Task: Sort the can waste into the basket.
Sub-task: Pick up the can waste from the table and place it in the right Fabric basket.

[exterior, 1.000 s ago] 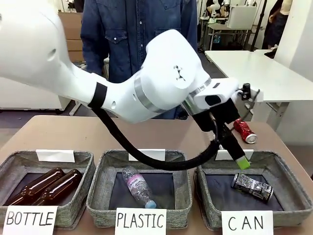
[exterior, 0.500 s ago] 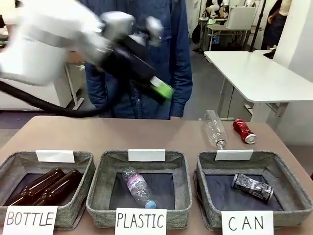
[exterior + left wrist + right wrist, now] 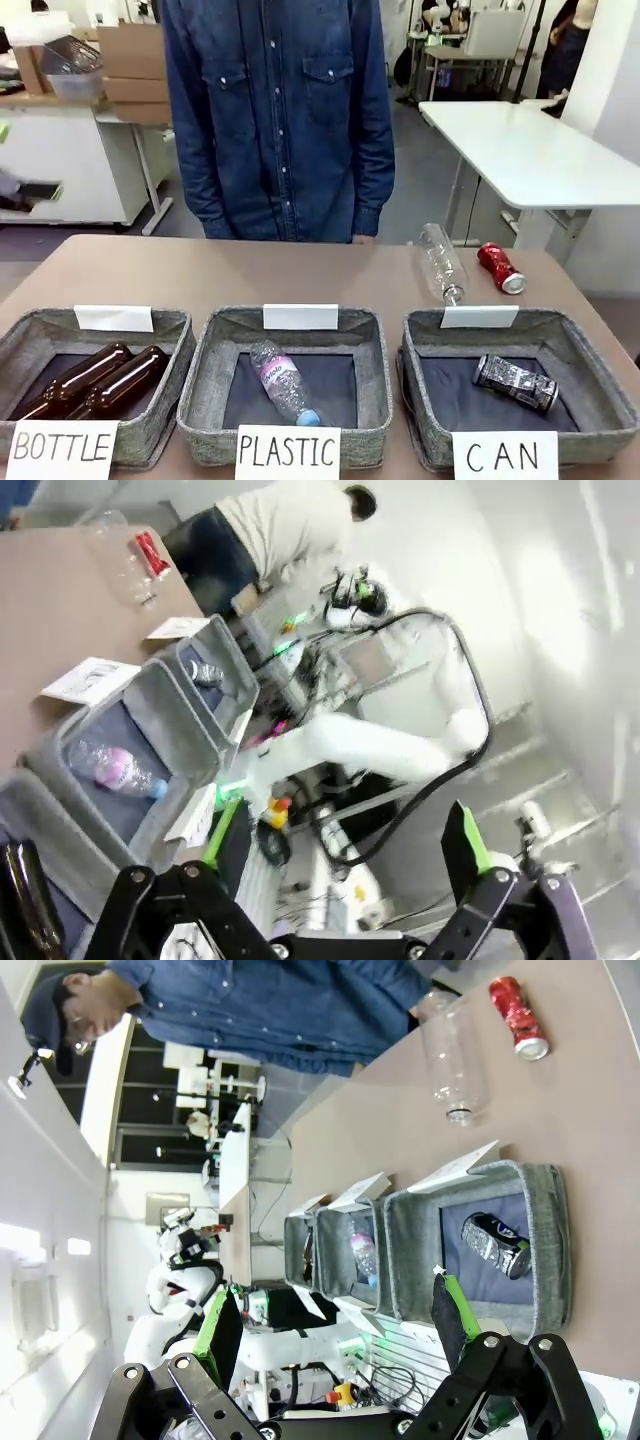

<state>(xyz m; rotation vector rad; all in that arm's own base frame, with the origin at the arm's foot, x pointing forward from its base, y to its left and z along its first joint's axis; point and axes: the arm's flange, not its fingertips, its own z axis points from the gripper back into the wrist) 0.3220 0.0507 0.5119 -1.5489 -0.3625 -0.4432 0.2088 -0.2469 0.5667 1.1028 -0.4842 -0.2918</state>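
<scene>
Left claw (image 3: 342,810), right claw (image 3: 331,1293), spread wide, empty

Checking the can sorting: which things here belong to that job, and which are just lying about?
Job: dark can, in the CAN basket; red can, on the table.
Lying about: clear bottle on the table; PLASTIC basket holding a small bottle; BOTTLE basket with brown bottles.
</scene>
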